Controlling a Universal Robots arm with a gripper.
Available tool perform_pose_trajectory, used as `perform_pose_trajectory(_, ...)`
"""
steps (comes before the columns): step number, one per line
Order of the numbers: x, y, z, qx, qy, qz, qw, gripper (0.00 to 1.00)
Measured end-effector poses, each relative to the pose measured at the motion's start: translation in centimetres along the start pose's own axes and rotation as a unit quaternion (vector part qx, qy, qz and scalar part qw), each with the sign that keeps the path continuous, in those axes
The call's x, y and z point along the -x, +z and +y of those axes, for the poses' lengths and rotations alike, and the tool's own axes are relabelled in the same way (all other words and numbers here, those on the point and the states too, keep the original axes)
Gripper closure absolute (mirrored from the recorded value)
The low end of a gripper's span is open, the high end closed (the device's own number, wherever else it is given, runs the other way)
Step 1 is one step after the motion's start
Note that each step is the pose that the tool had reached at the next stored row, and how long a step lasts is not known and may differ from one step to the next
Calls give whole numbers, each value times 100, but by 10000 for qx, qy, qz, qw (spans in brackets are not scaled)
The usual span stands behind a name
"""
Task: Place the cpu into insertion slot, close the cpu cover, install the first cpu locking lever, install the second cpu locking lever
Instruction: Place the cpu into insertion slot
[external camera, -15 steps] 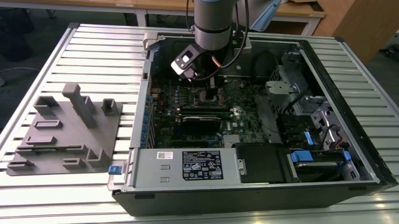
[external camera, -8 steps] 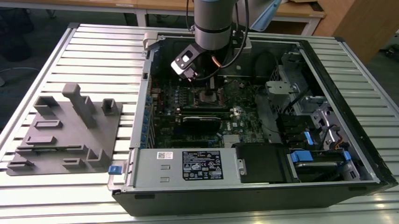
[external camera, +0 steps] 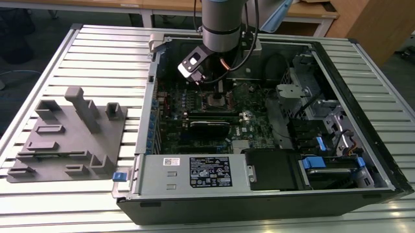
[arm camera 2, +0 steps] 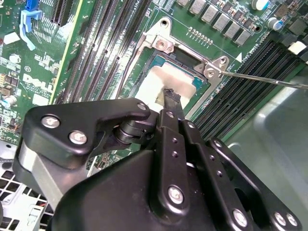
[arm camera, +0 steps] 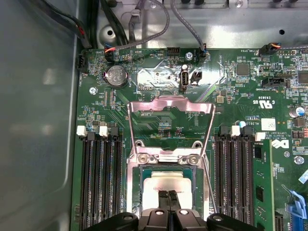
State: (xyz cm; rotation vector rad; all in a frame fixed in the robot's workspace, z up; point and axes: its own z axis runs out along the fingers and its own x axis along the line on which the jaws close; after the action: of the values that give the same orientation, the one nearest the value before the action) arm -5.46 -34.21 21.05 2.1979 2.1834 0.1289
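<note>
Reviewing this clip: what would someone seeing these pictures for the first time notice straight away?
In the exterior view, the arm reaches down into the open computer case lying on the table. In the first wrist view the cpu sits in its socket with the tool right over its silvery top. The shiny cpu cover stands hinged open, off the chip.

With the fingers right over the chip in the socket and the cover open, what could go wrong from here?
The gripper, fingers together, sits at the cpu: a push might skew it. The cpu cover stands open, and the thin lever could snag the fingers.
</note>
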Motion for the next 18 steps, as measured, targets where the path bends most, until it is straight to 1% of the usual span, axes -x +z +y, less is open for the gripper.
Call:
perform_pose_trajectory(6,-1,4,-11,0,0,0,10000,89)
perform_pose_trajectory(11,-19,11,-19,1,0,1,10000,89)
perform_pose_trajectory(18,-21,62,-41,0,-1,0,10000,89)
